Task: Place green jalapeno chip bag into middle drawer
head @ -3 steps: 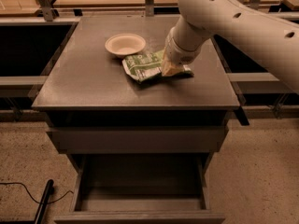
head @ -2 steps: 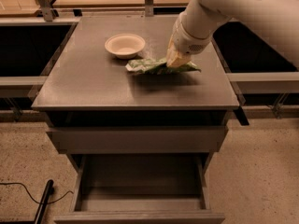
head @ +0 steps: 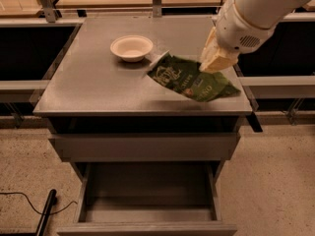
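The green jalapeno chip bag (head: pixel 189 80) hangs tilted above the right half of the grey cabinet top (head: pixel 98 87), its lower end toward the right edge. My gripper (head: pixel 215 63), with cream fingers, is shut on the bag's upper right part and holds it up off the surface. The middle drawer (head: pixel 147 191) is pulled open below, at the bottom of the view, and its inside shows nothing in it. The drawer front above it (head: pixel 145 146) is shut.
A cream round bowl (head: pixel 131 47) stands on the cabinet top, left of the bag. A black cable and post (head: pixel 45 213) lie on the floor at the lower left. Dark open bins flank the cabinet on both sides.
My gripper has lifted the bag off the cabinet top and moved it to the right, away from the bowl. The bag now hangs unfolded and tilted.
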Tool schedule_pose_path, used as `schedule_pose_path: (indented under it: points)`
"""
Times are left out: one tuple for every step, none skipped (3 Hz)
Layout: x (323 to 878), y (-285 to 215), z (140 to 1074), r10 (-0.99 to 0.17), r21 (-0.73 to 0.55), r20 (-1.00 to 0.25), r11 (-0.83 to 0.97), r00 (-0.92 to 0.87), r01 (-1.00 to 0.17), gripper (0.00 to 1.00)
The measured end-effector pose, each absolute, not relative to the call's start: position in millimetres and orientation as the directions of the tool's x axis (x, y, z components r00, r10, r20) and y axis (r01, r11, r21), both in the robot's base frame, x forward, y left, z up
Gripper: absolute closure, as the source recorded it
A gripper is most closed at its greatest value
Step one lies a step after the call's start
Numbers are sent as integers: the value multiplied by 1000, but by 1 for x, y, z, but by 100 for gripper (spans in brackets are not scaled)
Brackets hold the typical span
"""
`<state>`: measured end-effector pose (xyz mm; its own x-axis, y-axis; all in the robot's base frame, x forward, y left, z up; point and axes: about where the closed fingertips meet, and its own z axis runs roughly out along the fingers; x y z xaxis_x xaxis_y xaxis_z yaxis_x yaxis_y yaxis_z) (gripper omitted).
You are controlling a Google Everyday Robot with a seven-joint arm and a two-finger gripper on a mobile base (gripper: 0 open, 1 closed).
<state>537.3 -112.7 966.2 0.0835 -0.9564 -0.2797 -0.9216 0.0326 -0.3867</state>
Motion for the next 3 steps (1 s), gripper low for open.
schedule_pose_path:
  points:
    - [498,-105,947,-919,-299,-380,11,108,-954,100]
    - [498,-105,947,-919,-299,-380,11,108,-954,100]
    - [495,-98,941,-915,-286,-388,4,112,-958,100]
